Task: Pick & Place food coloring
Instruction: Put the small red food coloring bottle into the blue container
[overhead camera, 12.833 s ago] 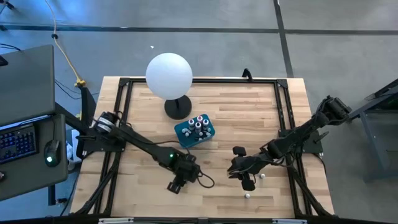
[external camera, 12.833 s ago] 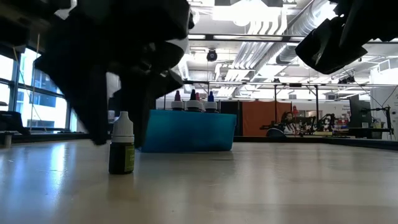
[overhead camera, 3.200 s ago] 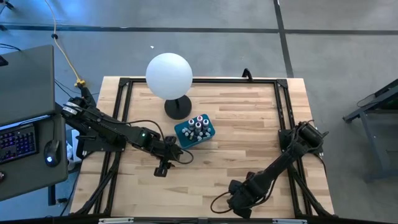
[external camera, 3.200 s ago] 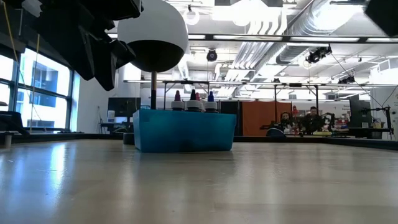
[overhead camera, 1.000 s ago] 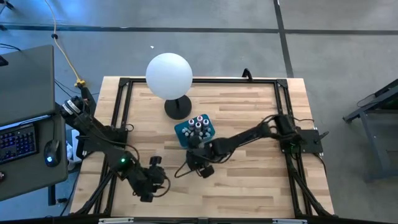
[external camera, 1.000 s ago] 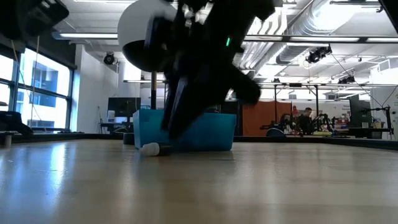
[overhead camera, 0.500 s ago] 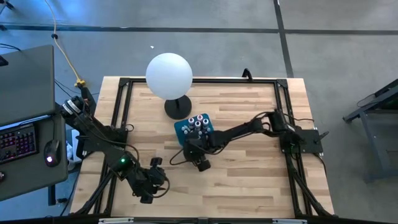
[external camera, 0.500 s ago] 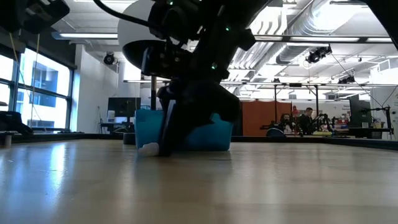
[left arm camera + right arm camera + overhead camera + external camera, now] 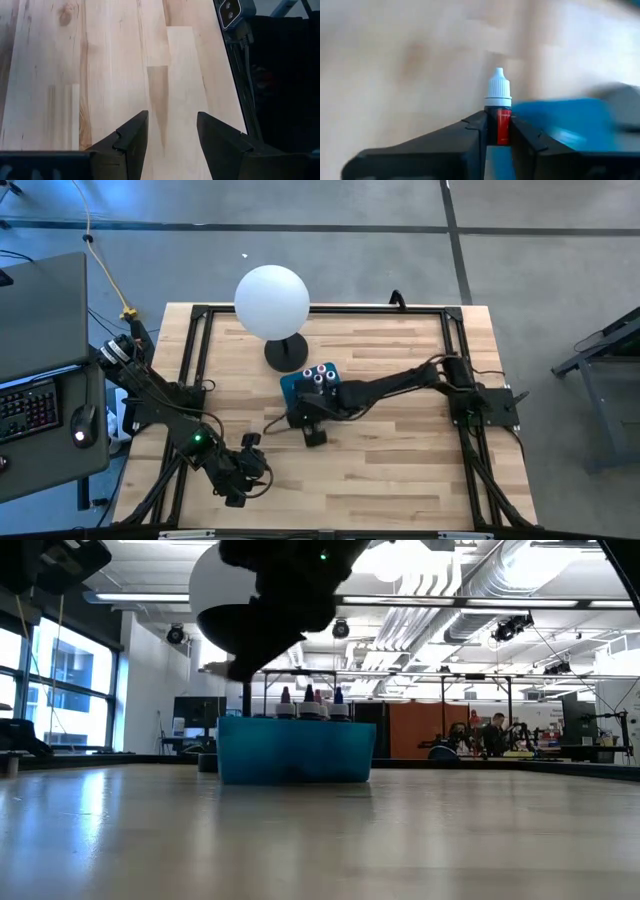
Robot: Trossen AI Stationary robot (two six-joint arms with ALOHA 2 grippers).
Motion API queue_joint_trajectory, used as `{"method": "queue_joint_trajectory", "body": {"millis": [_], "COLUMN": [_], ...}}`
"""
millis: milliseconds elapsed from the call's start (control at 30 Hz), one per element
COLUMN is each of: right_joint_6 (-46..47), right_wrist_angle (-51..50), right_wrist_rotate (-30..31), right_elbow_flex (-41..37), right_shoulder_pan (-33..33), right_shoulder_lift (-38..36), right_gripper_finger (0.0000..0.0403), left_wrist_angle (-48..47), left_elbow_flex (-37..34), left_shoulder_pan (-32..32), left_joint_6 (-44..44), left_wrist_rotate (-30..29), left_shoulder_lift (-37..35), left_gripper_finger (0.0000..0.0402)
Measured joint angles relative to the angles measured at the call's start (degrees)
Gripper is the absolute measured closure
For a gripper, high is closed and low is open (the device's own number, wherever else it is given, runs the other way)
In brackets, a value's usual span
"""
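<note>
Two arms, right fingers [image 9: 497, 131] clamping a red food coloring bottle [image 9: 498, 107] beside teal box [image 9: 300, 388], left fingers [image 9: 172, 137] parted.

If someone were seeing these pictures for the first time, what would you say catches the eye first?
Probably the big white ball lamp at the table's far side, with the teal box of food coloring bottles just in front of it. Next, the right gripper, reaching across to the box's near-left corner, its fingers shut on a red dropper bottle. The left gripper waits open near the front-left edge.

right gripper [image 9: 497, 131] clamped, left gripper [image 9: 171, 131] parted — idle
</note>
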Motion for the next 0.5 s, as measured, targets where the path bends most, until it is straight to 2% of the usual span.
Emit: {"method": "queue_joint_trajectory", "body": {"millis": [67, 133, 300, 500], "right_joint_6": [0.41, 0.92, 5.68, 6.45], "right_wrist_angle": [-0.87, -1.17, 0.04, 1.28], "right_wrist_rotate": [6.54, 8.79, 1.45, 1.99], "right_elbow_flex": [0.82, 0.98, -2.00, -6.13], "right_shoulder_pan": [-0.98, -2.56, -7.17, -9.50], "right_shoulder_lift": [-0.66, -0.75, -0.72, -0.42], "right_gripper_finger": [0.0342, 0.0333, 0.0327, 0.0325], "left_wrist_angle": [0.02, -0.02, -0.03, -0.30], "left_elbow_flex": [-0.01, -0.01, -0.01, -0.01], "left_shoulder_pan": [0.00, 0.00, 0.00, 0.00], "left_joint_6": [0.00, 0.00, 0.00, 0.46], "left_wrist_rotate": [0.00, 0.27, 0.46, 0.42], "left_shoulder_lift": [0.00, 0.00, 0.02, 0.02], "left_gripper_finger": [0.0234, 0.0234, 0.0234, 0.0234]}}
